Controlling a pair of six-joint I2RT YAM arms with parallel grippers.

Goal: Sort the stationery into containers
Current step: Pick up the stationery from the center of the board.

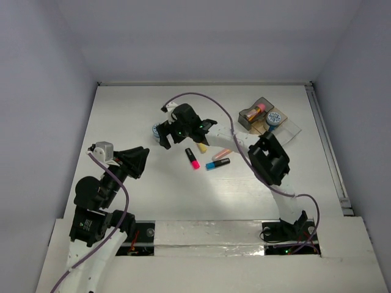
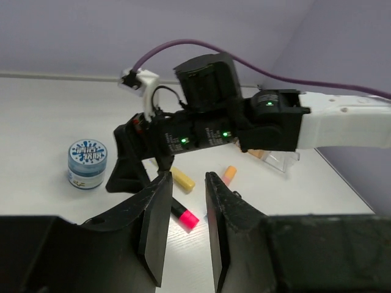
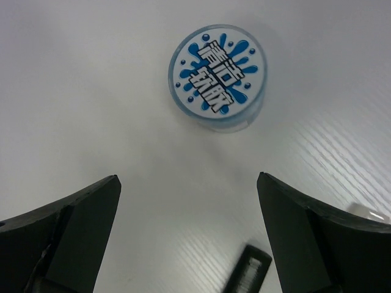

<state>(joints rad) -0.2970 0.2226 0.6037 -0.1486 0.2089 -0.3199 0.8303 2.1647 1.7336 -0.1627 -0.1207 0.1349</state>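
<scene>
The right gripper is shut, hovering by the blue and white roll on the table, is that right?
No. The right gripper is wide open, not shut: the right wrist view shows its fingers spread apart, with the blue and white roll on the table beyond them.

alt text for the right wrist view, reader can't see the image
A round blue-and-white roll sits on the white table, seen from above. The right gripper hangs just short of it, its black fingers spread wide with nothing between them. A small black object pokes in at the bottom edge.
</scene>
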